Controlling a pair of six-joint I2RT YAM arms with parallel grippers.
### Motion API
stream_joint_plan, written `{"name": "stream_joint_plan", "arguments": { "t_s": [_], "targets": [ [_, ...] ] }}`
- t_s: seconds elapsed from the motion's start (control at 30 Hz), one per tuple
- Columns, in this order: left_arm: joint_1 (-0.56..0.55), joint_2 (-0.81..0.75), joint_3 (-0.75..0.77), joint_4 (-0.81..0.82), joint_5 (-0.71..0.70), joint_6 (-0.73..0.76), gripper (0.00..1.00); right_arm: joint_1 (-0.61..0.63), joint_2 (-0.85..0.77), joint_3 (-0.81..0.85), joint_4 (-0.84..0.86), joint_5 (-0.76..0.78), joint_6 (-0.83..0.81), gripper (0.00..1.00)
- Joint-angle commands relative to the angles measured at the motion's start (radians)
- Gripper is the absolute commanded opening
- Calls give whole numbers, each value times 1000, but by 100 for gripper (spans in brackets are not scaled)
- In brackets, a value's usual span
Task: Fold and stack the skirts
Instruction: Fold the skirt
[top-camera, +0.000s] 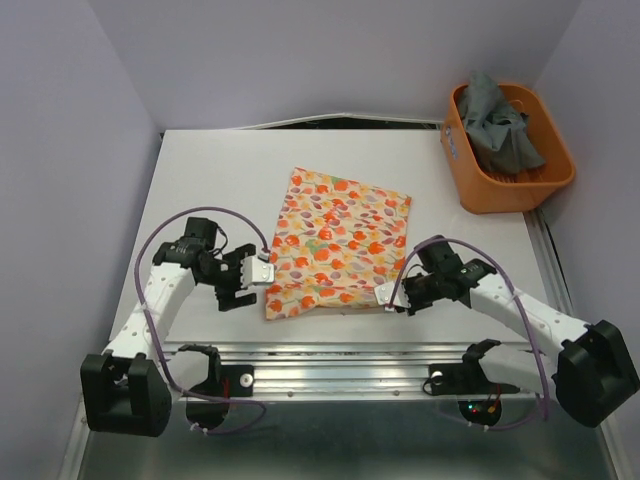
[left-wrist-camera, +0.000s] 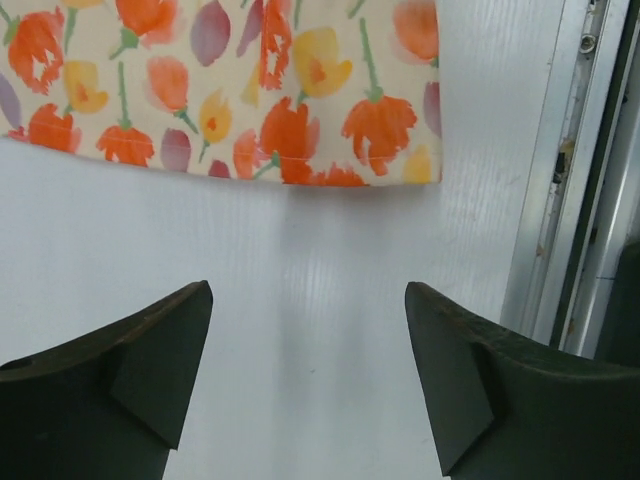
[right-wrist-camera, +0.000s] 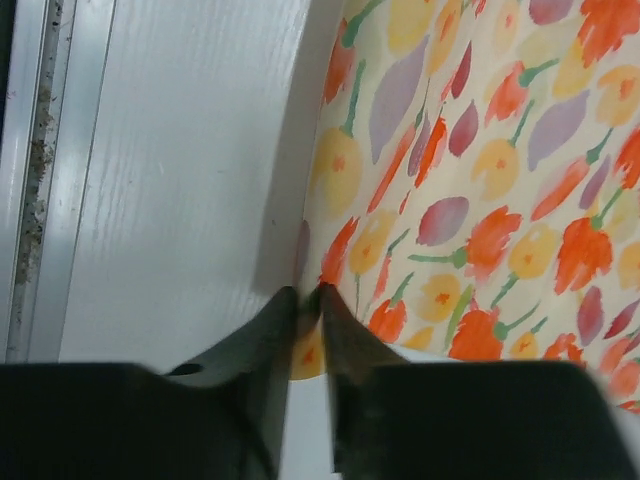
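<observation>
The right pincer (right-wrist-camera: 308, 295) is clamped on the near corner of the flat cream leafy-print cloth skirt (top-camera: 338, 240), the left pincer (left-wrist-camera: 308, 300) gapes wide just short of it, and the dark grey cloth skirt (top-camera: 505, 125) sits far beyond in the orange plastic basket (top-camera: 500, 195), so I'd say skirt 1 of 2 is barely begun.

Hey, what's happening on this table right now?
Two robot arms are working on a printed skirt spread flat on the table. The right gripper has its jaws shut on the skirt's near right corner. The left gripper sits with jaws open just off the skirt's left edge, touching nothing. A dark grey skirt lies crumpled in the orange basket at the far right, untouched.
</observation>
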Motion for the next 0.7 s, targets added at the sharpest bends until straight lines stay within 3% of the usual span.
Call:
{"name": "stream_joint_plan", "arguments": {
  "t_s": [0.0, 0.03, 0.13, 0.23, 0.27, 0.3, 0.47, 0.67],
  "targets": [
    [-98, 3, -4, 132, -64, -113, 91, 13, 6, -19, 35, 24, -47, 34],
    [-162, 13, -2, 173, -79, -160, 91, 13, 12, -19, 32, 31, -53, 50],
    [-239, 75, 24, 251, -113, -254, 81, 13, 25, -27, 28, 61, -54, 52],
    [-247, 196, 92, 281, -83, -317, 64, 13, 0, -29, -5, 53, -66, 54],
    [-248, 233, 113, 288, -51, -357, 54, 13, -10, -32, -34, 50, -79, 55],
    [-251, 297, 131, 296, -37, -377, 50, 13, -38, -35, -49, 45, -99, 60],
    [-317, 416, 179, 379, -88, -452, 47, 13, -124, -41, -54, 90, -33, 70],
    [-449, 445, 50, 396, -242, -351, 48, 13, -119, 14, -28, 268, 162, 70]
  ]
}}
